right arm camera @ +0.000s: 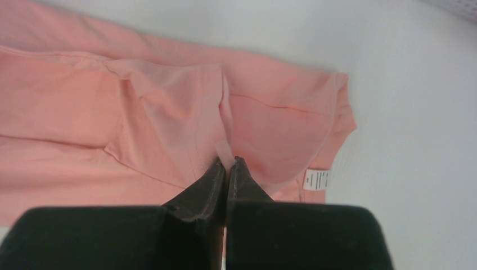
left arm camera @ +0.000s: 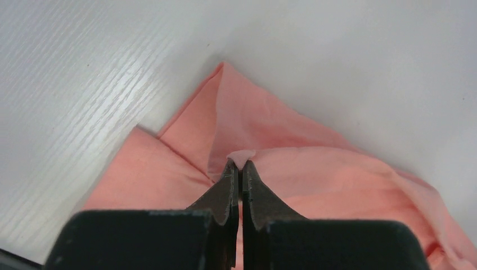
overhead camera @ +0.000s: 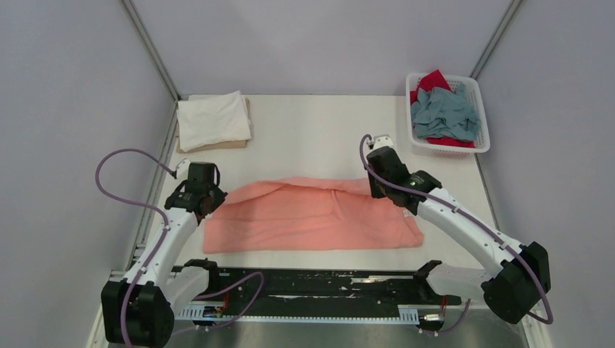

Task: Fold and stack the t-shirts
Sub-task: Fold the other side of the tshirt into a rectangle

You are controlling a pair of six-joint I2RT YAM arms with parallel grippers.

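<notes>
The pink shirt (overhead camera: pixel 312 217) lay spread across the middle of the table (overhead camera: pixel 312 138). Its long lower edge ran parallel to the near edge and close to it. The far part of the shirt was turned over toward the middle, so a soft ridge ran along that side.

The left hand (left arm camera: pixel 240 164) stood at the left end of the shirt. Its jaws were pressed together on a small pinch of pink cloth, which showed between the tips. The right hand (right arm camera: pixel 227 162) stood at the right end, on the far side, and was also closed tightly on a small pinch of the same shirt. In the right wrist view a white label (right arm camera: pixel 318 180) showed at the border of the shirt, near this hand.

Between the shirt and the far edge there was a wide strip of bare table from left to right. Some bare table also lay between the left end of the shirt and the left edge, and between its right end and the right edge.

At the far left corner the white shirt (overhead camera: pixel 214 118) lay folded on a tan board (overhead camera: pixel 225 145), which showed under its near and right sides. At the far right corner stood the white basket (overhead camera: pixel 484 134). In it the grey-blue shirt (overhead camera: pixel 444 114) lay crumpled on the red shirt (overhead camera: pixel 434 80), which showed at the far and near ends of the basket.
</notes>
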